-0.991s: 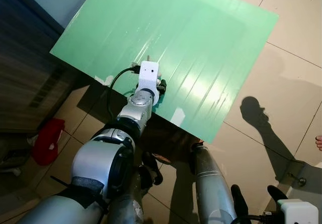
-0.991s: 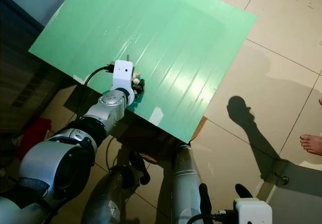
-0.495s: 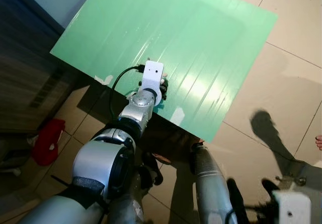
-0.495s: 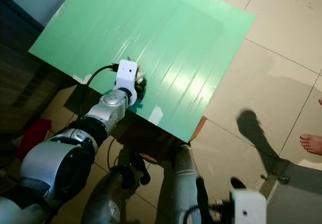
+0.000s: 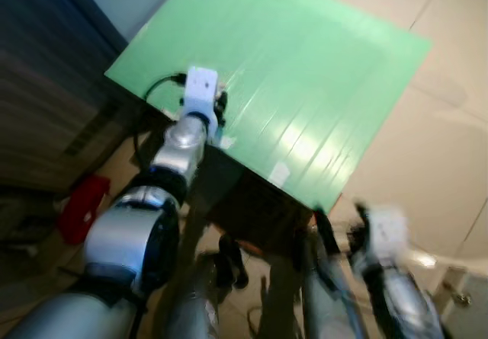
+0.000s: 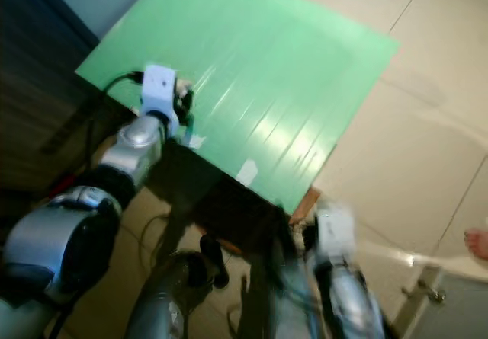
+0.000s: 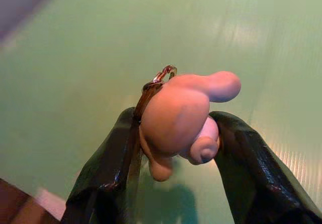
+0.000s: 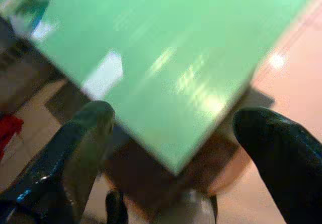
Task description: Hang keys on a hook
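Your keys (image 7: 160, 80) are really just a metal ring with a chunky pink rubbery charm (image 7: 178, 121), pinched between the two black fingers of the left gripper (image 7: 173, 153), up over the near-left part of the green board (image 5: 305, 72). Your right gripper (image 8: 176, 148) sits low on the right near the board's near corner, fingers spread wide with nothing between them. There's a red thing (image 5: 80, 206) on the floor far left, all pretty blurry.

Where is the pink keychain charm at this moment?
The pink charm sits between the left gripper fingers with its metal ring on top, held over the green board near the board's left edge.
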